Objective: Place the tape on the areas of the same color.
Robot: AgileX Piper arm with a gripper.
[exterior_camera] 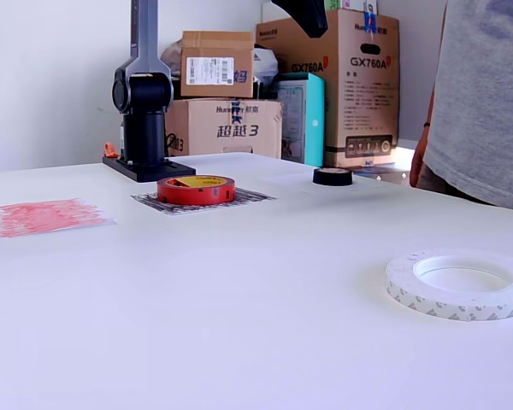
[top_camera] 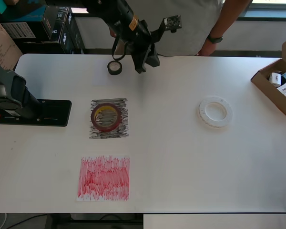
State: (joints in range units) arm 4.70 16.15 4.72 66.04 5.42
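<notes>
White tape roll (exterior_camera: 458, 283) is lying nearest the exterior camera, on bare tabletop (top_camera: 181, 167).

Red patch (top_camera: 104, 178) is sitting empty at about 7 o'clock in the overhead view, while the black-grey patch (top_camera: 109, 118), at 9 o'clock from centre, is carrying the red-brown roll (top_camera: 105, 116), a colour mismatch; the small black roll (top_camera: 115, 67) is resting off any patch at 11 o'clock. The gripper (top_camera: 142, 64) is hanging just beside that black roll, holding nothing visible; how wide its jaws are standing I cannot tell. Judging the step as clearing the red-brown roll first, descending centred over its ring should be avoiding dragging the paper. The overhead view is showing the patches' full outlines and the box at 2 o'clock; the exterior view is showing roll heights but only the arm's tip.
</notes>
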